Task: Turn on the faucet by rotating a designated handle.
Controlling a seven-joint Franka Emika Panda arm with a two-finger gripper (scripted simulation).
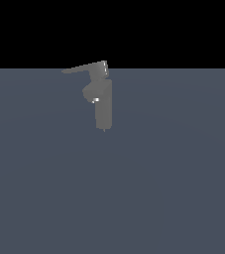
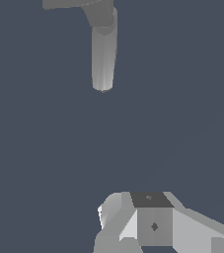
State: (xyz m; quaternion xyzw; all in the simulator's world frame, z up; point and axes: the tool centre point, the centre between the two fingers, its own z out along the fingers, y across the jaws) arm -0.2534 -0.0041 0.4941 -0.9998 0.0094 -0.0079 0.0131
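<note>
We see a flat blue-grey floor point(image 1: 173, 188) filling most of the exterior view, under a black band of background, and on it the faucet point(image 1: 103, 106) stands upright, its rounded-rectangular body ending in a flat lower end with only a tiny thin tip below it. On the faucet's side toward the exterior view's left sits a rounded bulge point(image 1: 91, 91), with a small shiny spot point(image 1: 95, 100) at its lower edge. On top of the faucet is the handle point(image 1: 86, 68), a thin tapered blade joined to a blocky cap (the cap sits directly over the body), and the blade reaches out from the faucet toward the exterior view's left, nearly level, tipped slightly down at its far end. In the wrist view we see the faucet point(image 2: 103, 57) as a pale tapering column with the handle point(image 2: 69, 4) cut off at the frame edge. The gripper point(image 2: 150, 225) shows there only as pale blocky shapes, well apart from the faucet and touching nothing we can see; we cannot tell how far its fingers stand apart.
</note>
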